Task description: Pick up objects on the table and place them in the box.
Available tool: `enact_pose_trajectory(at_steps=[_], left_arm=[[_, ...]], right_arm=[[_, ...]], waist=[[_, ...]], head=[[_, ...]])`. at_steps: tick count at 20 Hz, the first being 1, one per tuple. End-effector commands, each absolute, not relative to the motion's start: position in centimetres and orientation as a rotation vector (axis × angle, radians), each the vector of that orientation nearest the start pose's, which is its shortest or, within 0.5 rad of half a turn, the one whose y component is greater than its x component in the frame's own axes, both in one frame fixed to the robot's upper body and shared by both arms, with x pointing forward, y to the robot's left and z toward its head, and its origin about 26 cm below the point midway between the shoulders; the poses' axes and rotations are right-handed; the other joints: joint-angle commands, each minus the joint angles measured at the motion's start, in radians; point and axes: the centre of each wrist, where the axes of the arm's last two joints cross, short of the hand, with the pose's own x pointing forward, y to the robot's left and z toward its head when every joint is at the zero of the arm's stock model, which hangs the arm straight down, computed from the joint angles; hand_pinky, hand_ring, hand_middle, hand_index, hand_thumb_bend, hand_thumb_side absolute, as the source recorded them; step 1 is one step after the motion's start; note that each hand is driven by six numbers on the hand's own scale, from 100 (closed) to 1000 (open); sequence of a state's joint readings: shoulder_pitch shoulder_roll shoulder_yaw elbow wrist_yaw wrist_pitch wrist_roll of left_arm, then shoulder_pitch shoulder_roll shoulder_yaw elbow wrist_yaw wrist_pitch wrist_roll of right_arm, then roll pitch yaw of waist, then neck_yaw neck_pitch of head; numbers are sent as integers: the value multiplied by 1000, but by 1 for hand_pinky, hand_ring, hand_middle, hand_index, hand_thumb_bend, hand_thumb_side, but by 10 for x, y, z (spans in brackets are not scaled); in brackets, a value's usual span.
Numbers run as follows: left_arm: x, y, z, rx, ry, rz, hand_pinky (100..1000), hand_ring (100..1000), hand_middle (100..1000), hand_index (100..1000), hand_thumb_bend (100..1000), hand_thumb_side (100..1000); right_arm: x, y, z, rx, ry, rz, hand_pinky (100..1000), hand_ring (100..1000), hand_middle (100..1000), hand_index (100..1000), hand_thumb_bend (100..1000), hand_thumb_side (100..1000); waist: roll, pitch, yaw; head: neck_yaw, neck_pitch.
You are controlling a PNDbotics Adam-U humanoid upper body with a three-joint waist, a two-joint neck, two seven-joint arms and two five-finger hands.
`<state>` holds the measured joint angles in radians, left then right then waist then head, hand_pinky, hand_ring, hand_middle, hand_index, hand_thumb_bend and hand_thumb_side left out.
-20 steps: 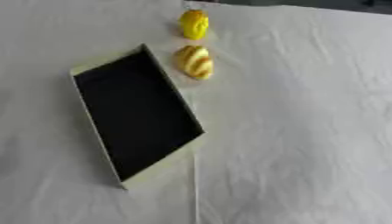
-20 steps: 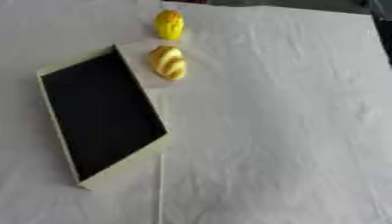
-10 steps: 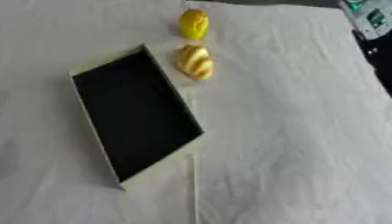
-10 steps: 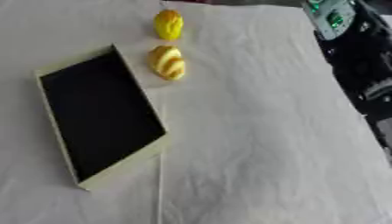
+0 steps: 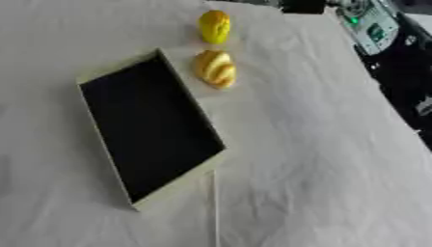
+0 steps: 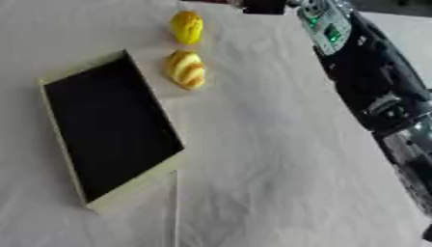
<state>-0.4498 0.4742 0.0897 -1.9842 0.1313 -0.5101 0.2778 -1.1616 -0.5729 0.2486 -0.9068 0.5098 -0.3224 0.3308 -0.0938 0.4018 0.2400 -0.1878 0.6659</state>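
Note:
A shallow cream box [image 5: 177,187] with a black inside lies askew at the left of the table, and nothing shows in it. Just past its far right corner lies a yellow bun-like thing with pale stripes [image 5: 216,68], close to the rim. Beyond it, near the table's far edge, stands a plain yellow rounded thing [image 5: 214,26]. My right arm [image 6: 371,82], black with a green-lit module near the top, comes down the right edge in the right eye view. Its blurred silver lower end [image 6: 405,144] hangs well right of both yellow things. The left hand shows in neither view.
A white cloth [image 5: 303,159] with soft creases covers the table. A thin straight line [image 5: 215,207] runs from the box's near corner toward the front edge. Dark floor and gear [image 5: 405,67] lie past the table's right edge.
My right arm has come further into view along the right side and reaches lower down. The box and both yellow things have not moved.

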Motion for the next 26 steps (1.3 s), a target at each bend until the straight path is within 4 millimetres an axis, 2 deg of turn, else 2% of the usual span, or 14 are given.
enact_pose_trajectory(at_steps=[1, 7, 9, 11, 12, 13, 14, 15, 16, 17, 26], left_arm=[[304, 287, 273, -138, 3278, 124, 868, 846, 830, 908, 100, 624], [304, 285, 273, -125, 3280, 132, 868, 845, 829, 907, 100, 629], [304, 285, 273, -122, 3281, 133, 868, 845, 829, 908, 100, 631], [304, 285, 273, -118, 3283, 134, 869, 845, 829, 908, 100, 635], [304, 285, 273, -117, 3284, 135, 869, 844, 829, 908, 100, 635], [304, 284, 273, -116, 3285, 136, 869, 844, 829, 907, 100, 635], [304, 284, 272, -116, 3285, 137, 869, 844, 829, 907, 100, 635], [304, 284, 272, -115, 3285, 137, 869, 844, 829, 908, 100, 635], [304, 284, 272, -114, 3285, 138, 869, 844, 829, 907, 100, 634], [305, 284, 273, -112, 3284, 140, 869, 843, 829, 907, 100, 634], [305, 281, 275, -93, 3282, 158, 871, 842, 828, 906, 100, 635]], right_arm=[[480, -278, 318, -782, -1860, 1501, 899, 927, 904, 917, 100, 869], [478, -277, 315, -765, -1812, 1560, 900, 928, 906, 923, 100, 854], [478, -279, 315, -762, -1800, 1559, 901, 927, 900, 922, 100, 822], [478, -281, 317, -753, -1799, 1550, 901, 923, 888, 918, 100, 734], [478, -281, 318, -747, -1800, 1547, 901, 919, 878, 913, 100, 636], [477, -281, 319, -738, -1802, 1546, 901, 917, 872, 910, 100, 578], [477, -281, 320, -729, -1803, 1547, 902, 912, 859, 904, 100, 439], [476, -281, 322, -717, -1804, 1550, 902, 910, 852, 900, 100, 354], [475, -280, 324, -705, -1805, 1557, 905, 909, 842, 896, 100, 189], [474, -279, 326, -694, -1802, 1568, 907, 909, 839, 887, 100, 100], [465, -279, 344, -711, -1781, 1551, 909, 903, 843, 894, 129, 100]], waist=[[3, -18, 3], [0, -15, 6], [0, -14, 6], [0, -12, 6], [0, -10, 6], [0, -9, 6], [0, -6, 7], [-1, -3, 8], [-2, -1, 9], [-3, 3, 11], [-20, 28, 27]], head=[[-4, -11], [2, -4], [2, -13], [-1, -28], [-3, -36], [-6, -43], [-8, -50], [-11, -56], [-13, -61], [-17, -67], [-40, -99]])
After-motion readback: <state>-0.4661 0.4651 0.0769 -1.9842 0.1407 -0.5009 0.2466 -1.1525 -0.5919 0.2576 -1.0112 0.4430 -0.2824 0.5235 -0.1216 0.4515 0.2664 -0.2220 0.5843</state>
